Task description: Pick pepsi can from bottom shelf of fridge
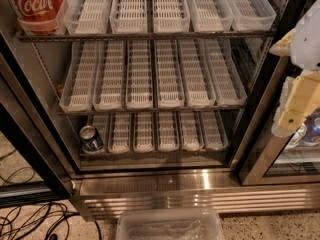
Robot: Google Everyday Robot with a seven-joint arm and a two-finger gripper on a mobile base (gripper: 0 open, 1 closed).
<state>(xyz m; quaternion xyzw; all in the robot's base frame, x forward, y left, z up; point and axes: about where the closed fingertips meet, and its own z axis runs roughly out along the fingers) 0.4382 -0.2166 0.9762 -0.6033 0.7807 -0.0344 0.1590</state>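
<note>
Before the fridge [200, 186], the tool [294, 115] hangs at right, apart from the pepsi can [91, 139], jaws fully open.

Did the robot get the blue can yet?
Not yet. Done: the fridge stands open. In hand: the gripper hangs at the right edge, far from the pepsi can. Left: reach the can at the left end of the bottom shelf, grab it, pull it out.

Warm dim light, glare on fridge [205, 184] base, shadowed bottom shelf [165, 131] — end effector [295, 101] washed-out, right edge.
</note>
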